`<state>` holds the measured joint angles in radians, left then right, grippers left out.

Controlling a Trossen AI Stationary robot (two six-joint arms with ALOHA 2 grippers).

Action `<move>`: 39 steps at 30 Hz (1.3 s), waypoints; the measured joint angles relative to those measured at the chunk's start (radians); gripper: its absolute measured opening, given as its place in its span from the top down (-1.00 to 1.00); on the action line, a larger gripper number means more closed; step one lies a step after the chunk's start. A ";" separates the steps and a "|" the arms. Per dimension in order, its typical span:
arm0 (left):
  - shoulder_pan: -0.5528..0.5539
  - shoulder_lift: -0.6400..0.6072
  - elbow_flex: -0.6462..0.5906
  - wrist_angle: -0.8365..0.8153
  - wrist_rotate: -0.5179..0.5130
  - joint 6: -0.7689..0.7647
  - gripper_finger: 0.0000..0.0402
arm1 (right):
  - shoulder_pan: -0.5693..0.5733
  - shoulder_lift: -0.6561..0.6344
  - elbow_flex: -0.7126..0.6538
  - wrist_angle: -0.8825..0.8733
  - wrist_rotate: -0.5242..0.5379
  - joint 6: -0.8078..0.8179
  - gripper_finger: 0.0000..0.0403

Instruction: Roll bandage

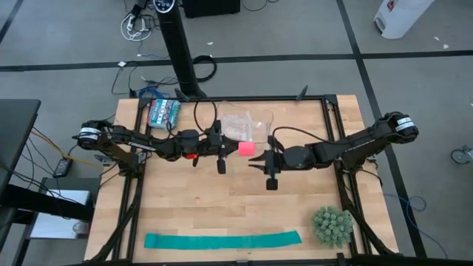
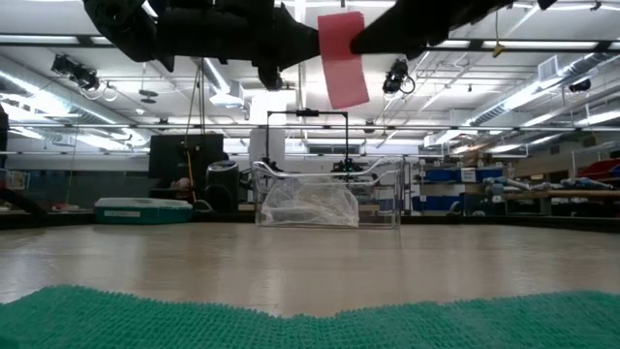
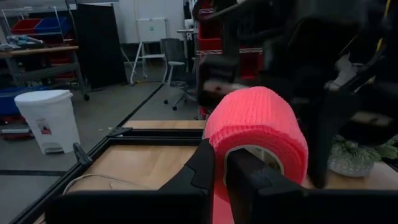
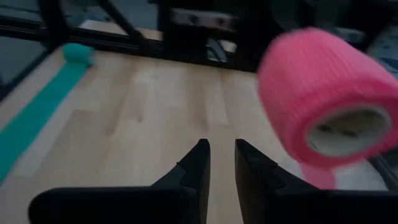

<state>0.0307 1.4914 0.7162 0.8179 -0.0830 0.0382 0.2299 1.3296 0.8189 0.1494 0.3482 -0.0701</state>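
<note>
From above, the pink bandage (image 1: 244, 147) hangs mid-table between both grippers. Low view: it hangs above the tabletop. Left wrist view: the left gripper (image 3: 220, 163) pinches the roll. Right wrist view: the right gripper (image 4: 221, 155), narrowly parted, holds nothing.

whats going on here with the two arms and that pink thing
The two arms meet above the middle of the table, rolling up a pink bandage. The left gripper is shut on the bandage, most of it already wound into a roll, with a short tail hanging down. The right gripper is right beside the roll with nothing between its fingers. A teal strip lies flat near the table's front edge, untouched.
</note>
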 joint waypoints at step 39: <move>0.003 -0.007 0.001 0.013 0.017 -0.013 0.84 | -0.110 0.012 -0.090 0.078 0.021 0.041 0.45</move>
<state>0.0338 1.4845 0.7170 0.8308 -0.0662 0.0250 0.1196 1.3415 0.7284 0.2278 0.3691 -0.0290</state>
